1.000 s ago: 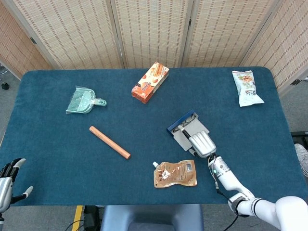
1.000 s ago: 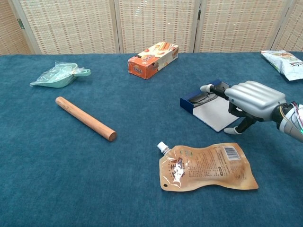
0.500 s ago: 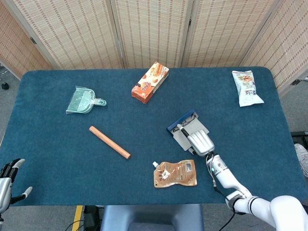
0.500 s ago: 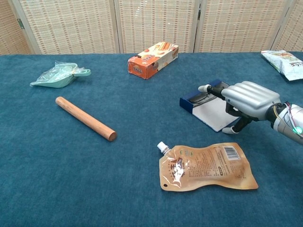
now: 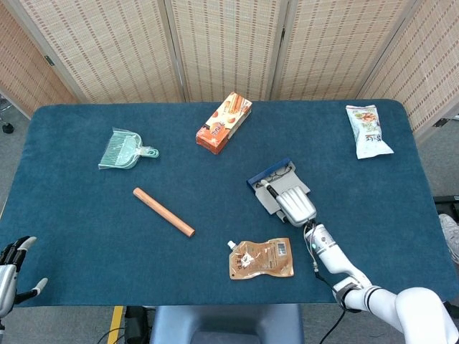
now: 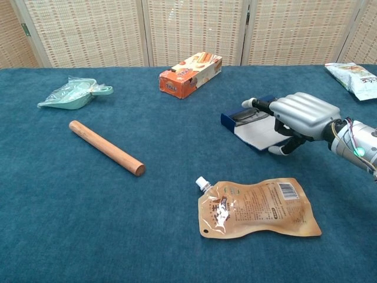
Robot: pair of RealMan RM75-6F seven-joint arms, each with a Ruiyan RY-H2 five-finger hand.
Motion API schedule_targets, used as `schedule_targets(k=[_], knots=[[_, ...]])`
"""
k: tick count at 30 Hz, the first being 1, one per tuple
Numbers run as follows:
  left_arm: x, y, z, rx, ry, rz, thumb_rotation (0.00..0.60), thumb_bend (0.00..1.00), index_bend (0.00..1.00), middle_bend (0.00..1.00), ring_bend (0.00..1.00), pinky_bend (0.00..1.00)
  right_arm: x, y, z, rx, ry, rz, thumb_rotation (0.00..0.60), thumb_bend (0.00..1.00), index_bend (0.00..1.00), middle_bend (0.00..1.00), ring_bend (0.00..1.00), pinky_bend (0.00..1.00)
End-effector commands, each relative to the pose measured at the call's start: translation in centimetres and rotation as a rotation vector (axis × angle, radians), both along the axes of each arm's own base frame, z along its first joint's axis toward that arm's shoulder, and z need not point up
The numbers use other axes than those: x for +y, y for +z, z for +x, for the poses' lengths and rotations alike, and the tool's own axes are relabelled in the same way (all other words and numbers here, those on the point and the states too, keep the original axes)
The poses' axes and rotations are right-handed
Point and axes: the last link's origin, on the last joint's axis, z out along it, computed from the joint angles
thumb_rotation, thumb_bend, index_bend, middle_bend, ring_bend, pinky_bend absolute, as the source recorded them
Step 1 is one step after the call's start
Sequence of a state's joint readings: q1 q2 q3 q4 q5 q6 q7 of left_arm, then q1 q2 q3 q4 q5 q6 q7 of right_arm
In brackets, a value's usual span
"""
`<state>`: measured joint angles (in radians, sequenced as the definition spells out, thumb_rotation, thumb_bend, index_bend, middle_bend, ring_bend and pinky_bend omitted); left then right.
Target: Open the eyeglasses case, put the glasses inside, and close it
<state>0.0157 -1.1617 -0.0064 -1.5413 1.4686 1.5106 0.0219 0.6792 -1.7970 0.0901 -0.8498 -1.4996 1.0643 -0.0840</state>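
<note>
Case (image 6: pixel 252 129) nudged left, under right hand (image 6: pixel 303 114)

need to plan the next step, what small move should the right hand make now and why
Probably fold the grey lid over toward the blue tray. The eyeglasses case lies open with the glasses apparently already inside, and the right hand rests over the lid, so closing is what remains.
</note>
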Motion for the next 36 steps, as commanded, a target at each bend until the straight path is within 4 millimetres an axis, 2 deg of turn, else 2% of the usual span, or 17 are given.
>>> schedule_targets(k=[1, 12, 16, 23, 29, 36], knots=[[0.0, 0.0, 0.0, 0.0, 0.001, -0.001, 0.6, 0.24, 0.16, 0.16, 0.16, 0.29, -0.3, 0.0, 0.2, 0.004, 0.005, -0.002, 0.6, 0.38, 0.08, 0.99, 1.0, 1.0], [0.0, 0.0, -0.2, 0.001, 0.008, -0.003, 0.6, 0.24, 0.16, 0.16, 0.16, 0.29, -1.7, 0.4, 1.3, -0.005, 0.016, -0.026, 0.6, 0.38, 0.1, 0.99, 1.0, 1.0], [-0.1, -0.1, -0.2, 0.0, 0.009, -0.005, 0.6, 0.24, 0.16, 0.16, 0.16, 0.29, -2.2, 0.6, 1.3, 0.006, 0.017, -0.036, 0.6, 0.37, 0.19, 0.99, 1.0, 1.0], [-0.1, -0.2, -0.3, 0.0, 0.013, -0.01, 0.6, 0.24, 0.16, 0.16, 0.16, 0.29, -2.9, 0.9, 0.5, 0.032, -0.006, -0.051, 0.6, 0.34, 0.47, 1.0, 1.0, 1.0], [0.0, -0.3, -0.2, -0.001, 0.012, -0.013, 0.6, 0.24, 0.16, 0.16, 0.16, 0.29, -3.4, 1.0, -0.1, 0.045, -0.026, -0.058, 0.6, 0.35, 0.52, 1.0, 1.0, 1.0], [0.1, -0.4, -0.2, -0.001, 0.011, -0.014, 0.6, 0.24, 0.16, 0.16, 0.16, 0.29, -3.8, 1.3, -0.3, 0.047, -0.024, -0.067, 0.6, 0.41, 0.57, 1.0, 1.0, 1.0]])
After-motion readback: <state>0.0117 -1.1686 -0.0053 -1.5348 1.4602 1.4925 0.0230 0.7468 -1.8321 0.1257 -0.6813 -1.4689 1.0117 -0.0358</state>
